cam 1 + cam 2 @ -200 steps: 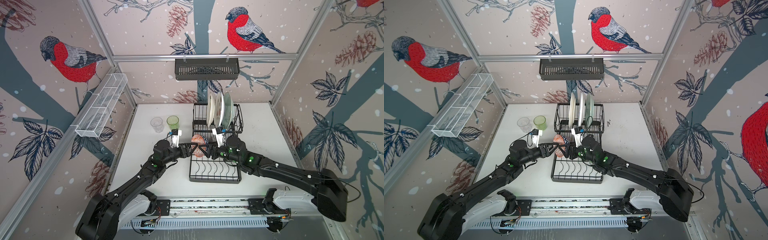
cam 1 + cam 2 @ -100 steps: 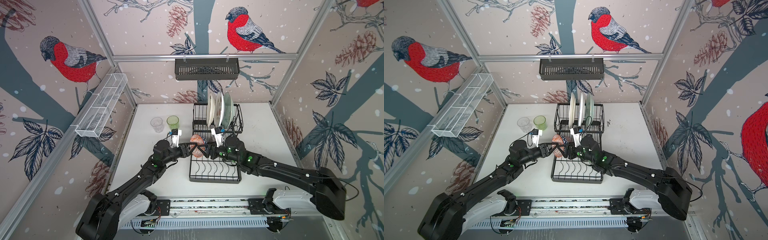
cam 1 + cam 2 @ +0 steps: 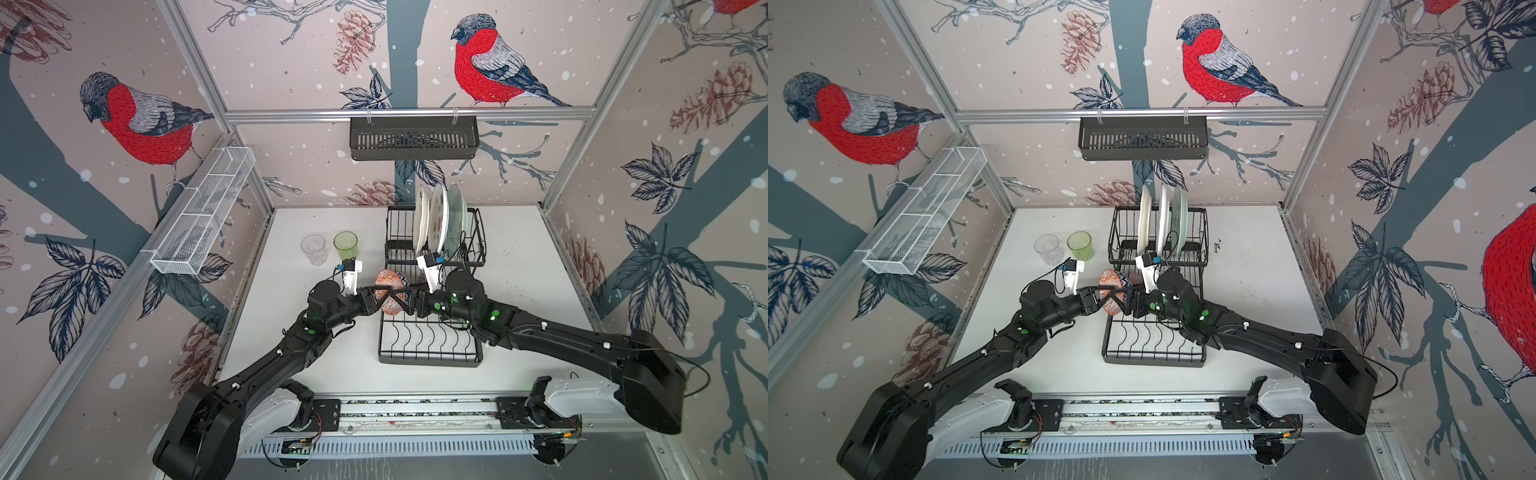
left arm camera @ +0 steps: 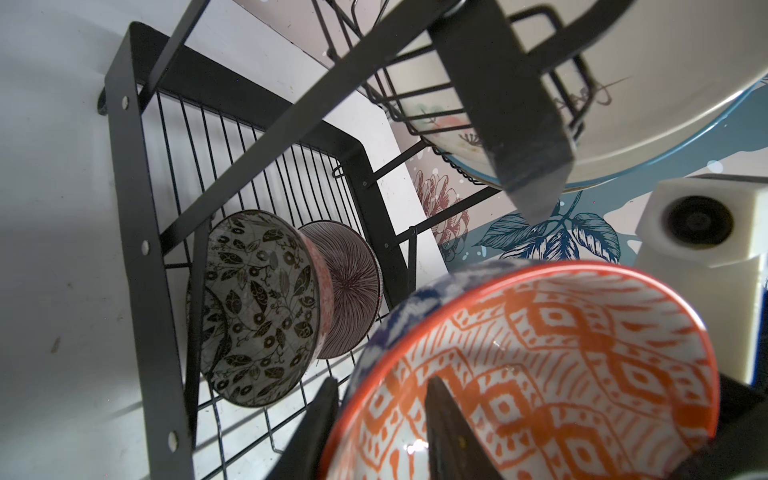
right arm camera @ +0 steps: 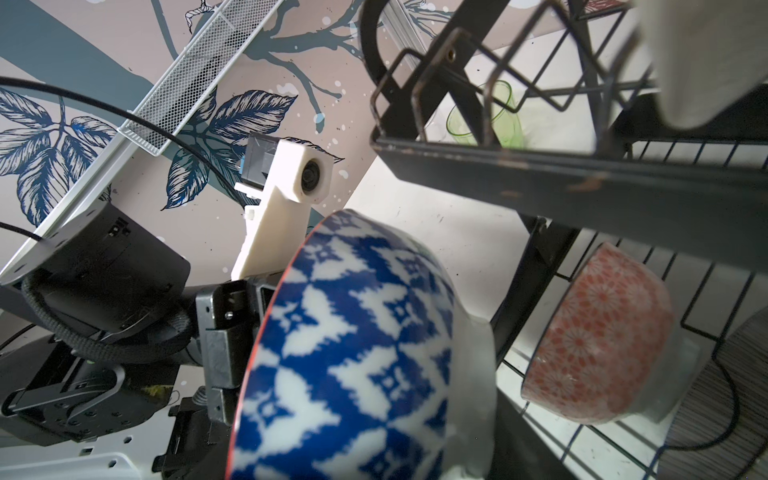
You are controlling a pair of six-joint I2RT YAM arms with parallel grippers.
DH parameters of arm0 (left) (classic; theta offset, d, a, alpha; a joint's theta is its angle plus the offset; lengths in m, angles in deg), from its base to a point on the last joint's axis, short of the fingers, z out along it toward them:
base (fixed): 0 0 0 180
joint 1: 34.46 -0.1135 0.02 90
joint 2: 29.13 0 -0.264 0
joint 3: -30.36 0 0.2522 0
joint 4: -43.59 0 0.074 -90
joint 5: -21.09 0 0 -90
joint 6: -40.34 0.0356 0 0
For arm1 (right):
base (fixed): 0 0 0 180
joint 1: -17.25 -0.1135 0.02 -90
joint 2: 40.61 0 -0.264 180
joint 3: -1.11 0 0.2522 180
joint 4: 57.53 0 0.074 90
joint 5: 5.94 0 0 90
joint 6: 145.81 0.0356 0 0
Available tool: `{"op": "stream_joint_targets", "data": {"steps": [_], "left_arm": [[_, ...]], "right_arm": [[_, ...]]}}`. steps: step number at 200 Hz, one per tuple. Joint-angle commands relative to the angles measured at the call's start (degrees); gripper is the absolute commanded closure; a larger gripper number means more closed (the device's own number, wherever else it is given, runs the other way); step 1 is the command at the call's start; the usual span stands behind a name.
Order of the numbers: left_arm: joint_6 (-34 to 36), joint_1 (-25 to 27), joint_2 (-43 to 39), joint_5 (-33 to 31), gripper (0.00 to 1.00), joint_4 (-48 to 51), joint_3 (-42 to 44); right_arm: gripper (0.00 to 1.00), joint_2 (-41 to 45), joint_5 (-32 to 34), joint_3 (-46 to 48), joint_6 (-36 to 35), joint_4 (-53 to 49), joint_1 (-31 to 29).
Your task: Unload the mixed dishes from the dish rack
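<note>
My left pincer [image 3: 388, 295] has matt black fingers [image 4: 451, 432]. The bowl [image 4: 561, 365] is glossy glazed ceramic. The dish rack [image 5: 540, 174] is matt black painted metal wire, chipped along one edge. The table [image 3: 519, 257] is smooth white, faintly scuffed. The green tumbler [image 3: 345, 245] looks translucent plastic.

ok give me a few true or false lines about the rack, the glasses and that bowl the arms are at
1. Three plates stand on edge in the raised part of the dish rack. True.
2. The green tumbler sits in the rack. False: it stands on the table, left of the rack in both top views, beside the clear tumbler.
3. The orange and blue bowl is up between the left gripper and the right gripper. True.
4. No bowls lie in the rack's lower tray. False: a leaf-patterned bowl and a striped bowl lie there on their sides.
5. The left gripper's fingers straddle the bowl's rim. True.
</note>
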Motion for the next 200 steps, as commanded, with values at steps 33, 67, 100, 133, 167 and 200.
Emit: {"op": "stream_joint_targets", "data": {"steps": [33, 67, 100, 133, 167, 200], "left_arm": [[0.0, 0.1, 0.2, 3.5, 0.93, -4.5, -0.2], [0.2, 0.2, 0.3, 3.5, 1.00, -3.8, -0.5], [0.5, 0.1, -0.3, 2.5, 1.00, -2.3, -0.9], [1.0, 0.1, -0.8, 1.6, 1.00, -1.0, -0.9], [1.1, 0.2, -0.6, 1.3, 1.00, -0.2, -1.1], [0.8, 0.2, -0.2, 0.1, 1.00, 0.8, -1.6]], "right_arm": [[0.30, -0.6, -0.2, -0.8, -0.2, 2.7, -0.6], [0.26, -0.8, 0.4, -0.8, -0.5, 2.4, -0.8], [0.11, -0.8, 1.7, -0.8, -0.5, 2.1, -0.8], [0.03, -0.3, 3.4, -0.3, -0.3, 1.6, -0.8], [0.00, -0.2, 4.6, -0.1, -0.3, 1.6, -0.8], [0.00, 0.4, 6.7, 0.3, -0.7, 1.2, -0.8]]}}
